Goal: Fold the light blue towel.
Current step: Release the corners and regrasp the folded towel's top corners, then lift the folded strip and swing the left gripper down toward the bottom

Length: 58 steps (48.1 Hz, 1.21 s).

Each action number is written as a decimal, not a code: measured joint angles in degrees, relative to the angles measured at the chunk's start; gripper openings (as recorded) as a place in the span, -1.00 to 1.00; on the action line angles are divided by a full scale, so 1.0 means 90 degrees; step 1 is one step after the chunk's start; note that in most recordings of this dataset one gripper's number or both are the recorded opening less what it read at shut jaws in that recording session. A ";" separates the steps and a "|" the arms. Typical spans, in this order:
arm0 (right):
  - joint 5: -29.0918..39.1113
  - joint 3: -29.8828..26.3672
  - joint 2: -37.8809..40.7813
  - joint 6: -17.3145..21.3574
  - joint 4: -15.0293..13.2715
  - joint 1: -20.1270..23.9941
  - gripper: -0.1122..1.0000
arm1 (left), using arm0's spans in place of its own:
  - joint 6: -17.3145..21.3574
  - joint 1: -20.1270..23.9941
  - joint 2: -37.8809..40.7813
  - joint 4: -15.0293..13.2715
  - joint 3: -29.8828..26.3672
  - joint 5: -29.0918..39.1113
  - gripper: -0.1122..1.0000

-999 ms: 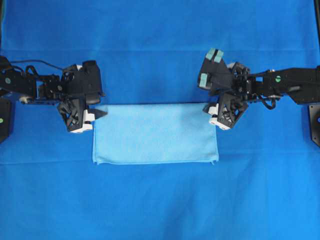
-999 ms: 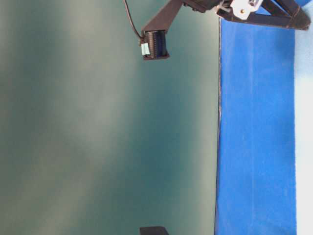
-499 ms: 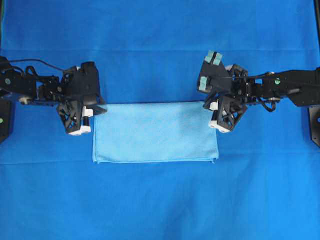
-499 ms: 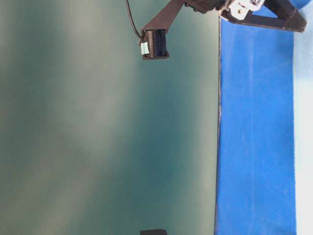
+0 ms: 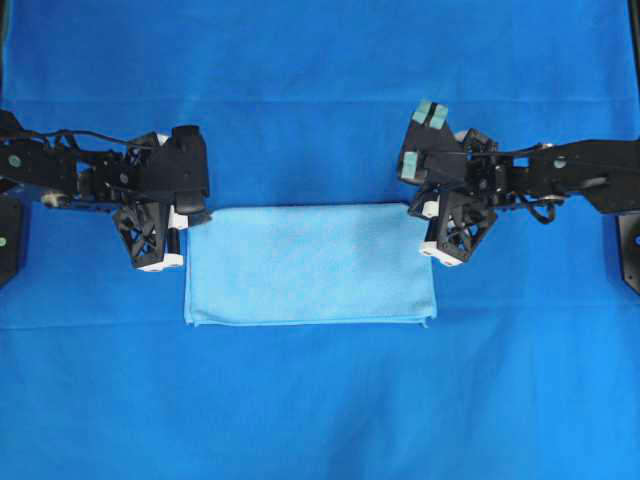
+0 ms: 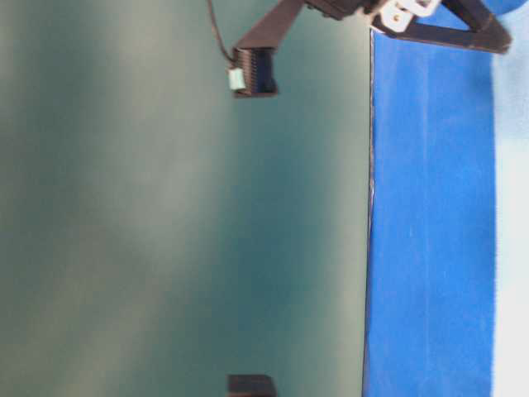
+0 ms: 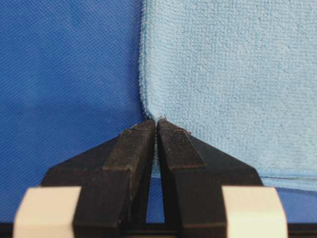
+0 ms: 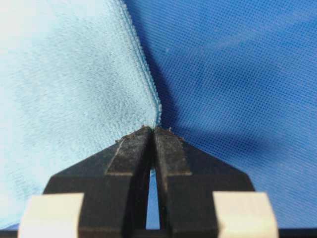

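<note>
Overhead view, L to R: the left gripper [image 5: 188,217] sat at the upper-left corner of the light blue towel [image 5: 310,265], arm reaching in from the left edge of the bench [image 5: 320,410]. Jaws were together, pinched on that corner. In the left wrist view the two black fingers [image 7: 131,148] met tip to tip, with the towel [image 7: 228,74] corner caught right at the tips and a sliver of blue showing in the slit behind them. The towel edge ran straight up from the tips, dark blue covering [image 7: 64,74] to its left.

Mid-scene: the towel lay flat as a wide rectangle, roughly centred on the bench, hem visible along the lower edge w/ a small tag-like nub at the lower-right corner. The bench was covered all over in darker royal-blue cloth.

Right side: the right gripper [image 5: 425,212] was at the towel's upper-right corner, arm coming in from the right edge. Jaws also together, clamped on the corner. In the right wrist view the fingers [image 8: 171,148] closed at the tips where the towel [image 8: 64,89] came to a point; the cloth rose slightly into a ridge there, w/ layered edges visible along the fold.

Table-level view was rotated and mostly a green wall; one arm [image 6: 430,21] showed only in part at top, over the blue covering. Couldn't tell which arm.
</note>
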 measured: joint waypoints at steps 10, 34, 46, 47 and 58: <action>0.0654 -0.0059 -0.1016 -0.0020 0.0000 -0.0010 -0.78 | -0.0078 -0.0127 -0.0840 0.0000 -0.0381 0.0830 -0.77; 0.1973 -0.0410 -0.2969 -0.0049 -0.0010 0.0117 -0.78 | 0.0000 -0.0273 -0.2549 0.0000 -0.0957 0.1748 -0.77; 0.2168 -0.0488 -0.3115 -0.0068 -0.0020 0.0127 -0.78 | -0.0049 -0.0283 -0.2627 0.0000 -0.0967 0.1768 -0.77; 0.2158 -0.0488 -0.3105 -0.0068 -0.0029 0.0127 -0.78 | -0.0059 -0.0293 -0.2617 0.0010 -0.0967 0.1768 -0.77; 0.2070 -0.0518 -0.2891 -0.0029 -0.0322 -0.0195 -0.78 | -0.0059 -0.0898 -0.2285 0.0000 -0.1104 0.1309 -0.77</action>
